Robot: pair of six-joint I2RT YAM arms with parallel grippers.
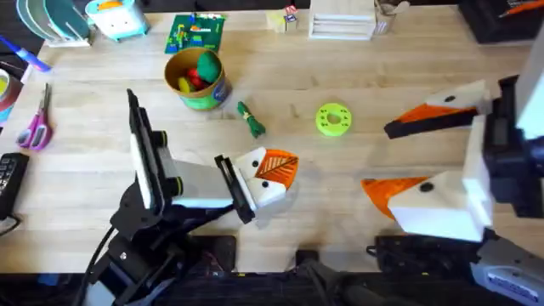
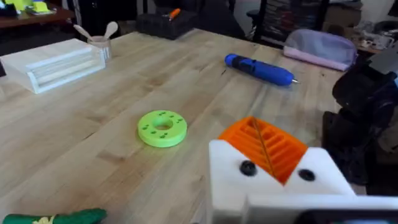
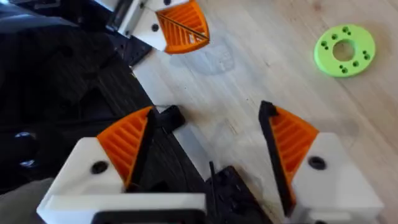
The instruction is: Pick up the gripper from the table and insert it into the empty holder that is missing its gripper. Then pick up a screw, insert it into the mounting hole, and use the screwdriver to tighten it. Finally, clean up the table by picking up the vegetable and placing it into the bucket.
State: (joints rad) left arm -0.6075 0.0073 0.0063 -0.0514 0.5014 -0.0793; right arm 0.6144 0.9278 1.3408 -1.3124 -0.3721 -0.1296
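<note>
Near the left tool's fingers and farther from the arms' bases, the vegetable is seen lying on the tabletop, with one green disc beside it. Beyond the left tool, one bucket is seen holding toy food. The left tool's orange-tipped fingers are pressed together on nothing. The right tool is held wide apart, empty. One blue screwdriver is seen lying beyond the disc.

The table carries the bucket, vegetable, green disc, scissors — and the screwdriver.
</note>
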